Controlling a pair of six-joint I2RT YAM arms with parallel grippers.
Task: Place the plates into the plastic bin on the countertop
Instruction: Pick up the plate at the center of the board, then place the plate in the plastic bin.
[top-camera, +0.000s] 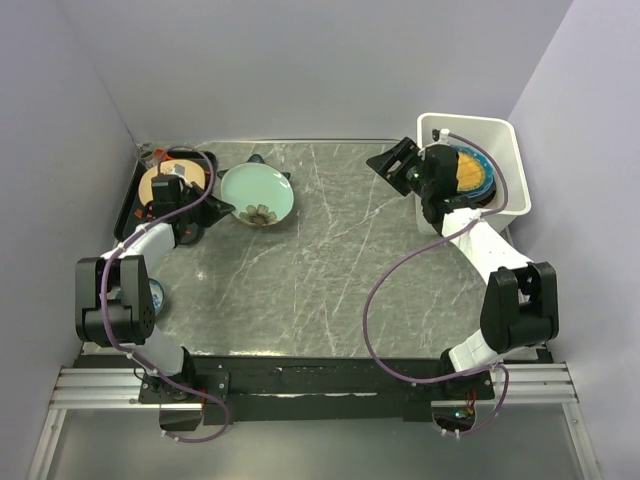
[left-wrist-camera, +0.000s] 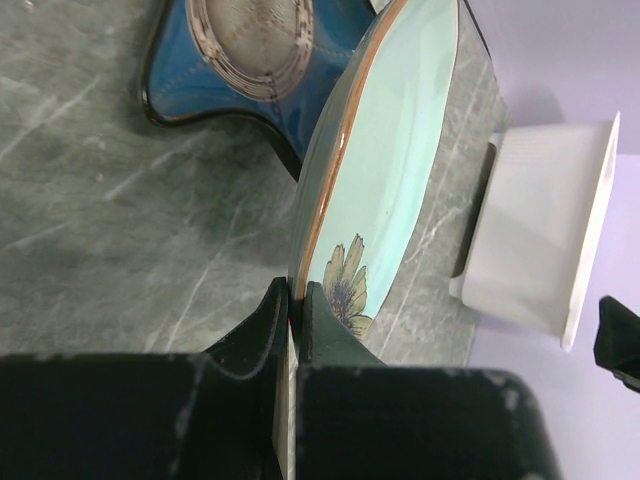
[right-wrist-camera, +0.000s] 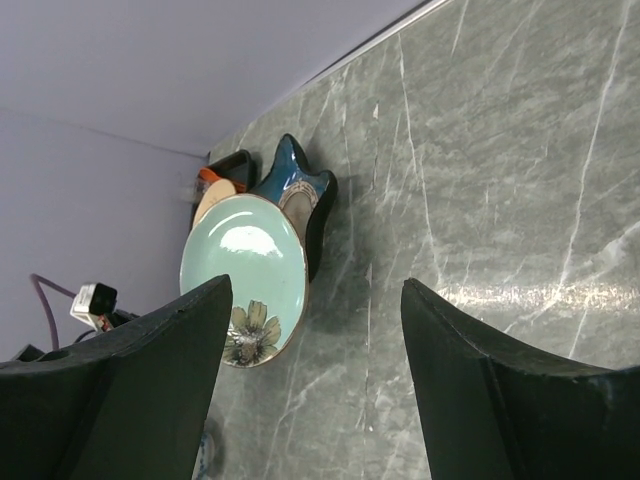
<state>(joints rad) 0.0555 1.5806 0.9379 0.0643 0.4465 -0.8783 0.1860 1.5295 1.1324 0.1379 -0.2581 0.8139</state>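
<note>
Plate (left-wrist-camera: 385, 170) rim pinched by left hand (left-wrist-camera: 297, 300) | right hand (right-wrist-camera: 318, 290) spread wide, seemingly beside bin (top-camera: 505, 150)

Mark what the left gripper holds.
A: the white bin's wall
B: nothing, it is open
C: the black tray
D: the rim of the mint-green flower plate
D: in the left wrist view the left gripper is shut on the rim of the mint-green flower plate, beside its painted flower.
</note>
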